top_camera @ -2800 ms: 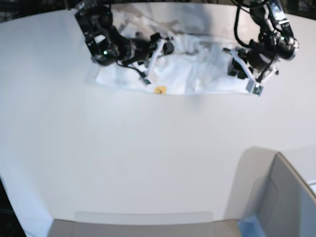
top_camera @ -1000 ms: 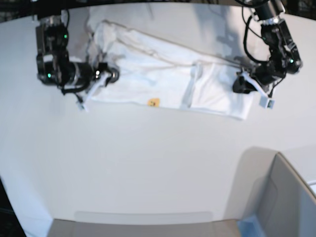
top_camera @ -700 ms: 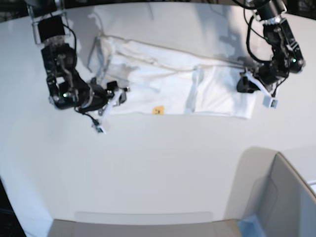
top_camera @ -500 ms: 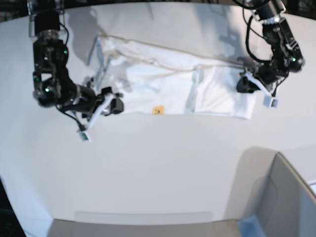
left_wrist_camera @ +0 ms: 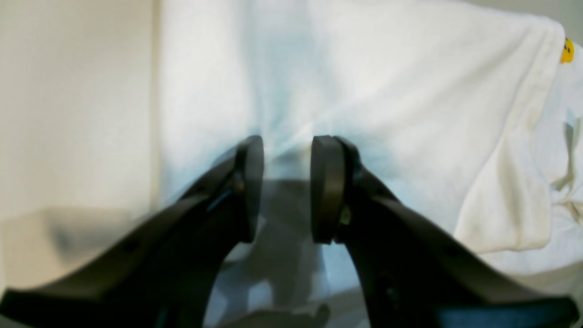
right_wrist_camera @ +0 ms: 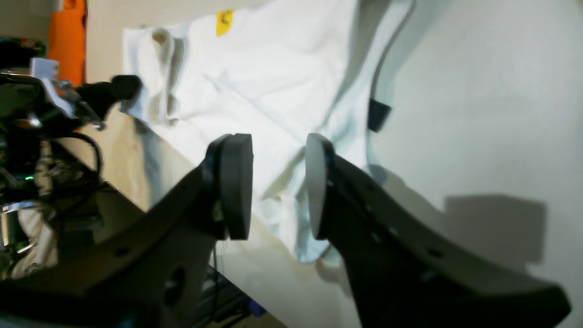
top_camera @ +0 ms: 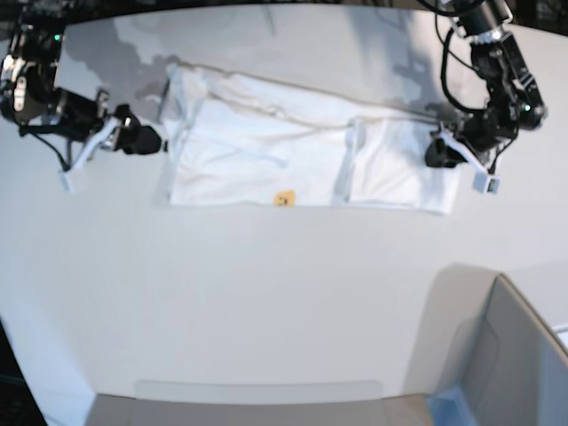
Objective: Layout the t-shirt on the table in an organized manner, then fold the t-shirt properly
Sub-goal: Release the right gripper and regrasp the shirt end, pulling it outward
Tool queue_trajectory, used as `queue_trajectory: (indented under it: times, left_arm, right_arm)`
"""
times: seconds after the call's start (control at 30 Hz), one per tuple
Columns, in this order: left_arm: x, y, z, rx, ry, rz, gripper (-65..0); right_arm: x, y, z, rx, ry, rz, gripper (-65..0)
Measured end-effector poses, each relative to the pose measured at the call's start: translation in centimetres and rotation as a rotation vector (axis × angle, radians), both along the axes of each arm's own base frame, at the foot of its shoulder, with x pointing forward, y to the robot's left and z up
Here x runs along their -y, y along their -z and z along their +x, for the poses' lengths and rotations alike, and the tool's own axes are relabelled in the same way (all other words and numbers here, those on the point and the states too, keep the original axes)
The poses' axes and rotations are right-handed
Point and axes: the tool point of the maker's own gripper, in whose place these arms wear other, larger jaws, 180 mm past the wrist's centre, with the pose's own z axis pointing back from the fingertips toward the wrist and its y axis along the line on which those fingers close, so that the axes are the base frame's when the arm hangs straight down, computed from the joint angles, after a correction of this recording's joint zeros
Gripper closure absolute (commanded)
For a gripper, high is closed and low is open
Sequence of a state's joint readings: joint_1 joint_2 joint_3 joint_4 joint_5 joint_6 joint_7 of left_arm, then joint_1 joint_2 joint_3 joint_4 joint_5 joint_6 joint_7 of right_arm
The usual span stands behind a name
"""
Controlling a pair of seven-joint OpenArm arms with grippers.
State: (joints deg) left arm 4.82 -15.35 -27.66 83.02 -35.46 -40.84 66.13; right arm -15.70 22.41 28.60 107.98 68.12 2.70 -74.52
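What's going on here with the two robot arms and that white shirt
A two-armed robot is spreading a white t-shirt out on the table. The shirt lies in a long, partly folded band with some wrinkles. The left pincer sits at one end, its jaws slightly apart and empty above the cloth. The right pincer is open and empty, just off the other end, over bare table. No neat fold is done yet.

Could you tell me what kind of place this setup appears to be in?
Probably a robotics lab workbench: two black arms, the left gripper and right gripper, work a t-shirt on a bare white table, with cabling in view.
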Motion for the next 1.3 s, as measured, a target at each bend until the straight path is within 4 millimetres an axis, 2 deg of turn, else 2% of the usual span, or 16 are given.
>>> queue_trajectory:
  times: [0.17, 0.3, 0.4, 0.53, 0.67, 0.77, 0.9, 1.03, 1.1, 1.2, 1.3]
  left_arm:
    - [0.0, 0.0, 0.0, 0.0, -0.001, 0.0, -19.3]
    - [0.5, 0.2, 0.0, 0.001, -0.004, -0.013, -19.3]
    - [0.6, 0.2, -0.1, -0.002, -0.003, -0.015, -19.3]
    - [0.6, 0.2, -0.1, 0.0, -0.004, -0.015, -19.3]
    - [0.6, 0.2, -0.1, -0.002, -0.003, -0.015, -19.3]
    - [0.7, 0.3, -0.1, 0.0, -0.004, -0.014, -19.3]
    - [0.7, 0.3, -0.1, -0.002, -0.003, -0.015, -19.3]
    - [0.7, 0.3, -0.1, -0.002, -0.003, -0.014, -19.3]
    - [0.7, 0.3, -0.1, -0.003, -0.003, -0.014, -19.3]
    - [0.7, 0.3, -0.1, -0.003, -0.003, -0.013, -19.3]
    - [0.6, 0.3, -0.1, -0.001, -0.004, -0.014, -19.3]
  right_arm:
    - [0.1, 0.7, -0.2, -0.016, 0.012, -0.011, -33.2]
    - [0.2, 1.2, 1.6, -0.015, 0.053, 0.057, -33.4]
    - [0.9, 4.0, 2.8, -0.083, 0.121, 0.113, -33.4]
    - [-0.5, 5.5, 2.2, -0.118, 0.11, 0.141, -33.4]
    - [-0.1, 6.0, 2.2, -0.122, 0.104, 0.079, -33.4]
    - [-2.4, 6.9, 1.3, -0.157, 0.022, 0.071, -33.4]
    - [-6.1, 7.3, 0.9, -0.172, -0.009, 0.151, -33.4]
    - [-6.0, 7.9, 1.3, -0.172, 0.001, 0.1, -33.4]
    - [-5.9, 8.1, 2.3, -0.14, 0.031, 0.063, -33.4]
    - [-6.8, 8.3, 2.7, -0.129, 0.038, 0.059, -33.3]
    - [-8.0, 8.4, 2.9, -0.124, 0.008, 0.043, -28.9]
